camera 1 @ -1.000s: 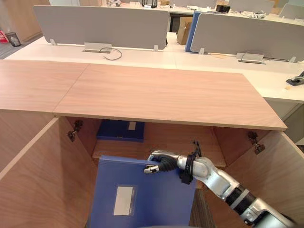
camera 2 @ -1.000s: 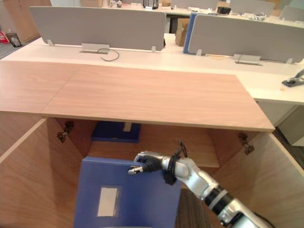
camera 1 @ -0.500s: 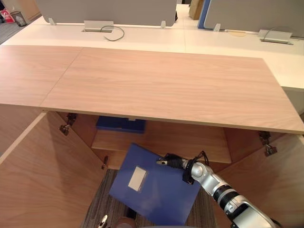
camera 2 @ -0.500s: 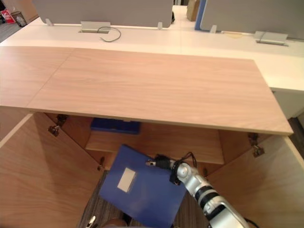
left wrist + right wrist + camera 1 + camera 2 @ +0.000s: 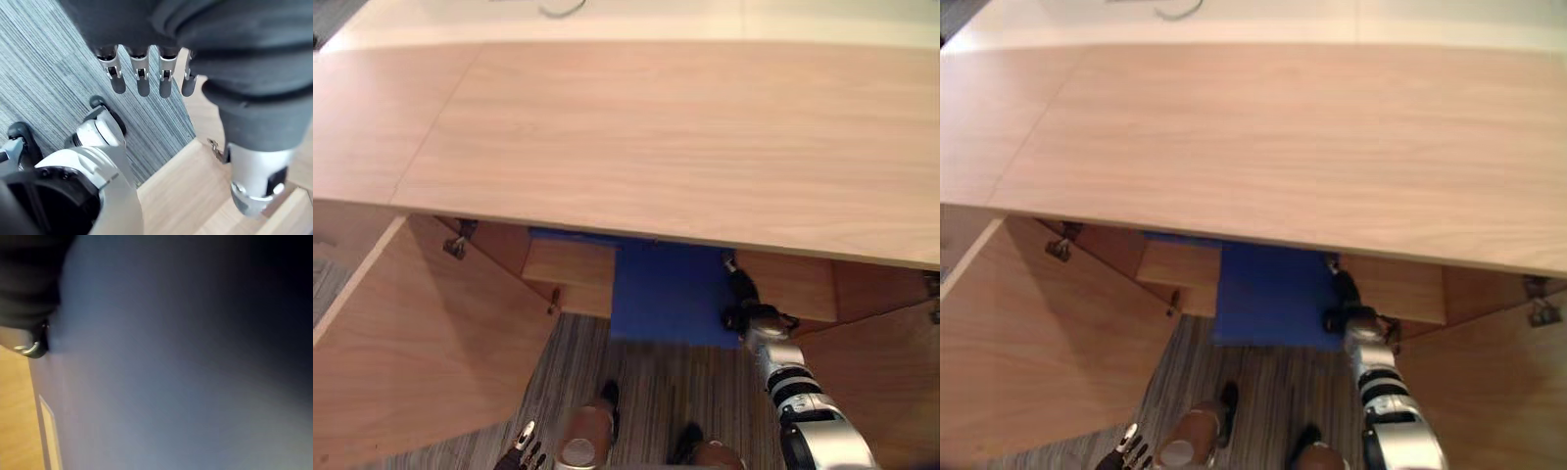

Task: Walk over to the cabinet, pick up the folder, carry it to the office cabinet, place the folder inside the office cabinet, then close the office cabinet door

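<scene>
The blue folder (image 5: 671, 294) is held partly in the open office cabinet (image 5: 656, 137), its far end hidden under the wooden top. My right hand (image 5: 742, 299) is at the folder's right edge, fingers curled on it. In the right wrist view the folder (image 5: 171, 357) is very close, with one dark fingertip (image 5: 34, 348) on it. My left hand (image 5: 524, 448) hangs low above the carpet; its fingers (image 5: 142, 73) are straight and hold nothing.
Both cabinet doors stand open: the left door (image 5: 411, 343) and the right door (image 5: 891, 392). A wooden shelf (image 5: 570, 264) sits inside to the left of the folder. A strip of a second blue folder (image 5: 568, 235) shows above it. Striped carpet (image 5: 646, 392) lies in front.
The camera has tilted down and come closer. The folder went from slanting in front of the cabinet to being held partly inside it, and my right hand went forward with it.
</scene>
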Controlling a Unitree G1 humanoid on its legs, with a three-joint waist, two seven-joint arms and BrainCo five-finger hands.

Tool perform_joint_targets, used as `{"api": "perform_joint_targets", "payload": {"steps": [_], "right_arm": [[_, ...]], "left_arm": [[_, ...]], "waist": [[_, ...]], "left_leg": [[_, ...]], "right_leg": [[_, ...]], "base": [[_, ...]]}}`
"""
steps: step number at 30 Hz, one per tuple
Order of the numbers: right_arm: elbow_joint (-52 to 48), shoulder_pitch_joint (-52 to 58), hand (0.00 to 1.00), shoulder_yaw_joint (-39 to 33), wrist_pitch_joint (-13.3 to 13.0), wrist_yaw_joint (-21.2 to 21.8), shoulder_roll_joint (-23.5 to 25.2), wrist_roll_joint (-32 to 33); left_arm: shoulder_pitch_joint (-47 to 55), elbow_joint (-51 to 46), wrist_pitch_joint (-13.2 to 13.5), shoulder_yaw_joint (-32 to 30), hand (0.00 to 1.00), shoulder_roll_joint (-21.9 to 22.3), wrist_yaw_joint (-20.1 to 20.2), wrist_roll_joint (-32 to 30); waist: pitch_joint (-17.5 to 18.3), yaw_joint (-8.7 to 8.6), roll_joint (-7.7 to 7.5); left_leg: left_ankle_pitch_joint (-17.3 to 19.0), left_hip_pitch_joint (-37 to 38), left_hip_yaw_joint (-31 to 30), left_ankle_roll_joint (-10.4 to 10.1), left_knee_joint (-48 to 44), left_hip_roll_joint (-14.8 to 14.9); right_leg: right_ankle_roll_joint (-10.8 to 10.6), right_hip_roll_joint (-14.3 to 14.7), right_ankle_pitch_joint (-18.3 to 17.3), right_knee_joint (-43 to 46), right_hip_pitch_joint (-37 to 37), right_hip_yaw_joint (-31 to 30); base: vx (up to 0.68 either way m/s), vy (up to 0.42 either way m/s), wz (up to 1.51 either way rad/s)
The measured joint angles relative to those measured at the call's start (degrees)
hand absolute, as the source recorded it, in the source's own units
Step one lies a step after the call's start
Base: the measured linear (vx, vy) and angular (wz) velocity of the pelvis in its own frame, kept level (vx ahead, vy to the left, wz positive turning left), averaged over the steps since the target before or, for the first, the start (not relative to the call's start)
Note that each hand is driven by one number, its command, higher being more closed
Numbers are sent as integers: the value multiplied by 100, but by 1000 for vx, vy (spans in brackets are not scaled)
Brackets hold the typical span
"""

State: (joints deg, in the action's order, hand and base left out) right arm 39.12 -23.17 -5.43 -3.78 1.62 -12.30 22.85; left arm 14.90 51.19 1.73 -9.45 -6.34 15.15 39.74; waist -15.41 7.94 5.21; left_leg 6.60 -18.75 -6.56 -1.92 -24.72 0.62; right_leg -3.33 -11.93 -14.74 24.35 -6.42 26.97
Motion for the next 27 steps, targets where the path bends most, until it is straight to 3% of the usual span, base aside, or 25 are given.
{"api": "perform_joint_targets", "payload": {"steps": [5, 11, 15, 21, 27], "right_arm": [[-1037, -435, 100, -604, -290, -380, 506, 1584], [-1158, -1162, 100, -1029, -315, -850, 592, 2162], [-1155, -2217, 100, -1514, -362, -1266, 611, 2985], [-1134, -3059, 100, -2053, -898, -1712, 504, 3729], [-984, -3660, 100, -3034, -1604, -2285, 276, 5207]], "left_arm": [[4, -15, -8, -59, 0, 212, -22, -134], [8, -1, -8, -278, 0, 299, -87, -177], [5, 10, -8, -289, 0, 306, -135, -264], [-27, 9, -11, -266, 0, 315, -297, -414], [-142, 7, -9, -185, 0, 323, -663, -358]], "waist": [[-170, 70, 60], [-353, 120, 224], [-567, 222, 301], [-756, 316, 341], [-809, 436, 407]], "left_leg": [[406, -724, 339, 136, -969, -52], [638, -1530, 354, 234, -1826, -170], [759, -2148, 362, 276, -2443, -208], [845, -2844, 312, 240, -3036, -269], [797, -3345, 152, 120, -3167, -413]], "right_leg": [[-2, -470, -610, 1333, -743, -27], [-20, -817, -930, 2288, -1456, -66], [-8, -984, -1093, 2930, -2064, -204], [-2, -1146, -1289, 3591, -2700, -307], [-6, -1255, -1356, 3867, -3117, -233]], "base": [[-122, 23, 10], [-131, 32, 12], [-101, 45, 2], [-96, 41, 8], [-77, 34, 16]]}}
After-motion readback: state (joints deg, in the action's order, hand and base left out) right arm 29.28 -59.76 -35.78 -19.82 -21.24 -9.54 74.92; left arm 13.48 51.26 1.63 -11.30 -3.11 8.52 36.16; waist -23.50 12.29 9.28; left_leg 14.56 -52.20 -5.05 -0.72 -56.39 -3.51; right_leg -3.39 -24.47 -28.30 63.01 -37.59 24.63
